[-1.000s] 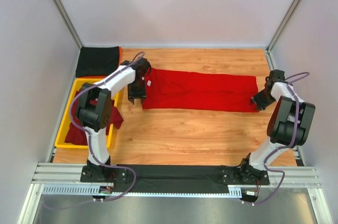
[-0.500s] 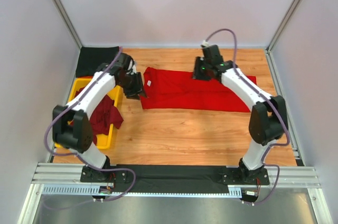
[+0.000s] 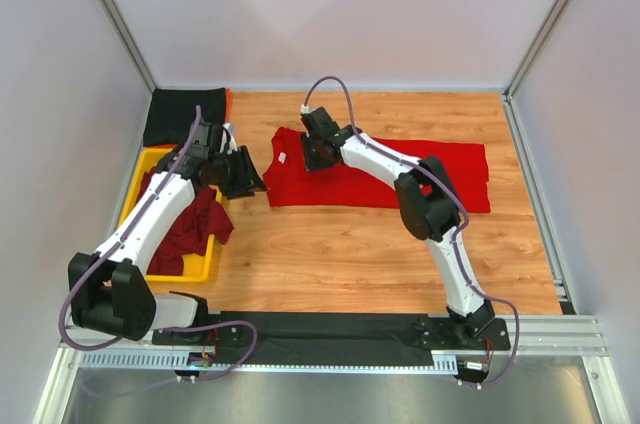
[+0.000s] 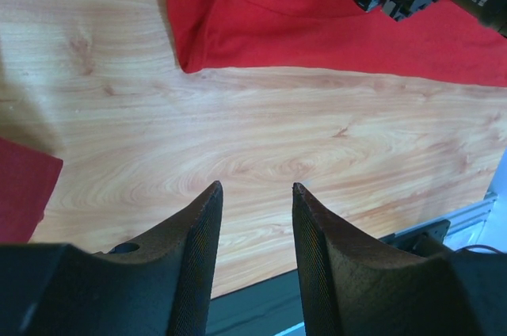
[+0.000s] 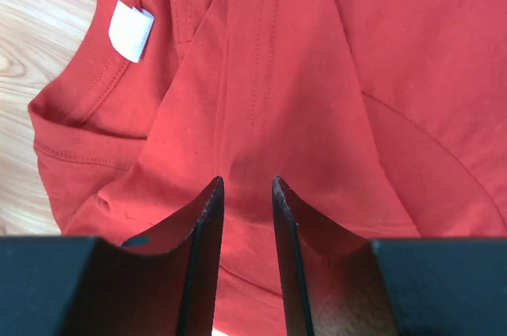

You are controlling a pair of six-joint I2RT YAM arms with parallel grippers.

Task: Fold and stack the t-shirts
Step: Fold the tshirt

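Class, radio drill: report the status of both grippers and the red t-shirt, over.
Left gripper jaws open, over the table. Right gripper jaws open, low over red t-shirt near its collar. Nothing lies on it.

bright red cloth t-shirt point(image 3: 320, 184): soft, matt, stitched seams | small white neck label point(image 5: 131, 31): smooth, matt | pale wooden table point(image 3: 380, 244): visible grain, smooth, faint sheen | yellow plastic tray point(image 3: 192, 268): glossy | left gripper point(image 4: 256, 187), black fingers point(image 4: 194, 249): matt, finely cross-hatched

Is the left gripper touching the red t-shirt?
Apart. Left wrist view: the left gripper hangs over bare table, with wood showing between it and the red t-shirt.
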